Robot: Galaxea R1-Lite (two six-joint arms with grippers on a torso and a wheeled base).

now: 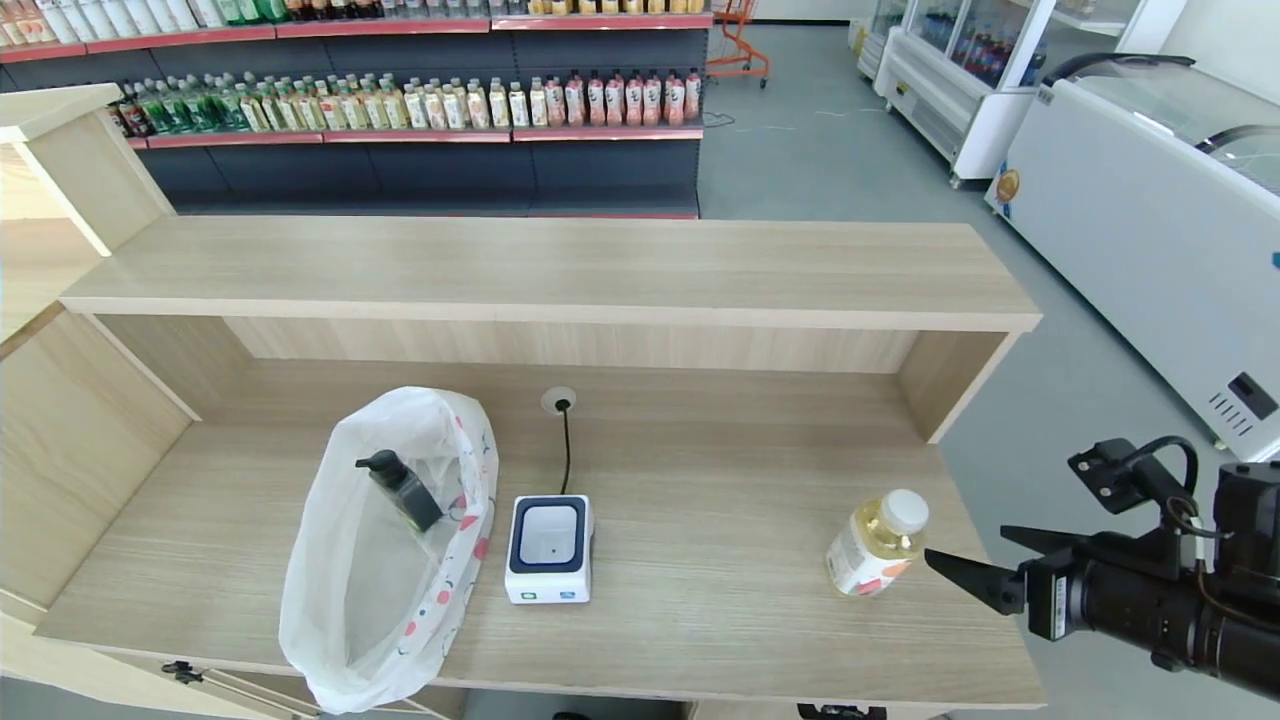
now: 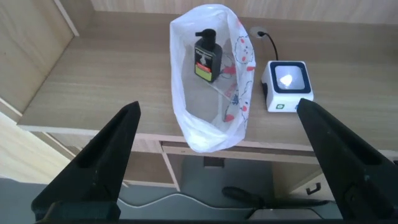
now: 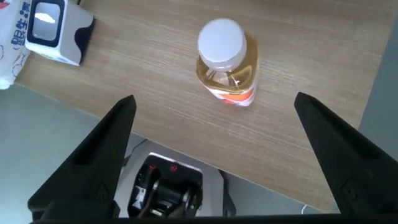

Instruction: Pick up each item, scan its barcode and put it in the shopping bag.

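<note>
A bottle of yellow liquid with a white cap (image 1: pixel 878 545) (image 3: pixel 227 62) stands upright on the right side of the wooden counter (image 1: pixel 700 470). My right gripper (image 1: pixel 985 565) (image 3: pixel 214 99) is open just right of it, off the counter's right edge, fingers apart and not touching. A white barcode scanner (image 1: pixel 549 548) (image 2: pixel 286 84) (image 3: pixel 53 31) sits mid-counter. Left of it lies the white shopping bag (image 1: pixel 390 540) (image 2: pixel 211 118), mouth open, with a dark pump bottle (image 1: pixel 403 488) (image 2: pixel 207 56) inside. My left gripper (image 2: pixel 217 106) is open and holds nothing, out in front of the counter's near edge by the bag.
A raised shelf (image 1: pixel 550 265) runs along the counter's back, with side walls left and right. The scanner's black cable (image 1: pixel 566 450) leads to a hole at the back. Freezers (image 1: pixel 1140 220) stand to the right, and drink shelves (image 1: pixel 400 100) beyond.
</note>
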